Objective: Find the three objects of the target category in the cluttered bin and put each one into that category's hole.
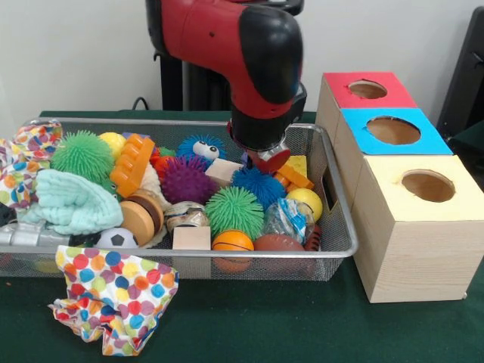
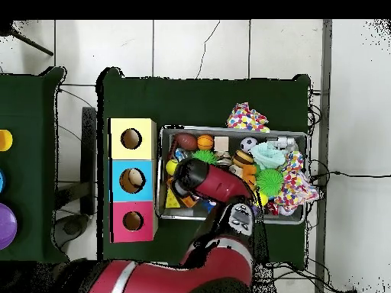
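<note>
The wire mesh bin is full of toys; it also shows in the overhead view. My gripper hangs low over the bin's right part, just above a blue spiky ball and beside a pale wooden cube. Its state is hidden under the wrist. A tan and brown bun-like toy lies left of centre, and a pale tan one sits next to it. The red-topped box's hole is at the far right, farthest from the camera; from overhead it lies nearest my base. In the overhead view the arm covers the gripper.
A blue-topped box and a yellow-topped box stand in line with the red one. Green spiky balls, a purple one, a yellow ball and a mint cloth crowd the bin. Polka-dot cloth lies in front.
</note>
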`<state>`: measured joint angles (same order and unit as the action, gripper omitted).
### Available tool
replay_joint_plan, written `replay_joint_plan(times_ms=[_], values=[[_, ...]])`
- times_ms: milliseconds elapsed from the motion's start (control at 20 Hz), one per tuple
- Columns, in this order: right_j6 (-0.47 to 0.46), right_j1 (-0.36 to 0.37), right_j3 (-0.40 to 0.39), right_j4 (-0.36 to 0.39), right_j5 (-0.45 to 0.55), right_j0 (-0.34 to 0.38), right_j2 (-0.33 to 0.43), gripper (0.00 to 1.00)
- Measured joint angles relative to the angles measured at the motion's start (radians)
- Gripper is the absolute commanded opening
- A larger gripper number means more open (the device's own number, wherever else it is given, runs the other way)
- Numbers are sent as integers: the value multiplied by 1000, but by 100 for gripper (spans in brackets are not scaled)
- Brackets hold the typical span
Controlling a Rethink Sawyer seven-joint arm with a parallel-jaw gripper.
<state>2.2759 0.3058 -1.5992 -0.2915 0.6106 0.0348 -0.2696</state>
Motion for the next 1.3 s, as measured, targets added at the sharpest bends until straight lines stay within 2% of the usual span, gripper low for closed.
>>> replay_joint_plan(times_ms=[100, 150, 350, 450, 600, 850, 1050, 1200, 1300], values=[[0, -13, 21, 22, -20, -54, -50, 0], [0, -27, 44, 50, -38, -114, -110, 0], [0, -52, 81, 87, -54, -205, -213, 0], [0, -77, 113, 117, -63, -269, -306, 0], [0, -95, 140, 138, -76, -300, -378, 0], [0, -117, 173, 152, -128, -289, -473, 0], [0, -118, 184, 152, -173, -261, -507, 0], [0, -109, 186, 153, -185, -226, -505, 0], [0, -92, 182, 146, -180, -192, -476, 0]])
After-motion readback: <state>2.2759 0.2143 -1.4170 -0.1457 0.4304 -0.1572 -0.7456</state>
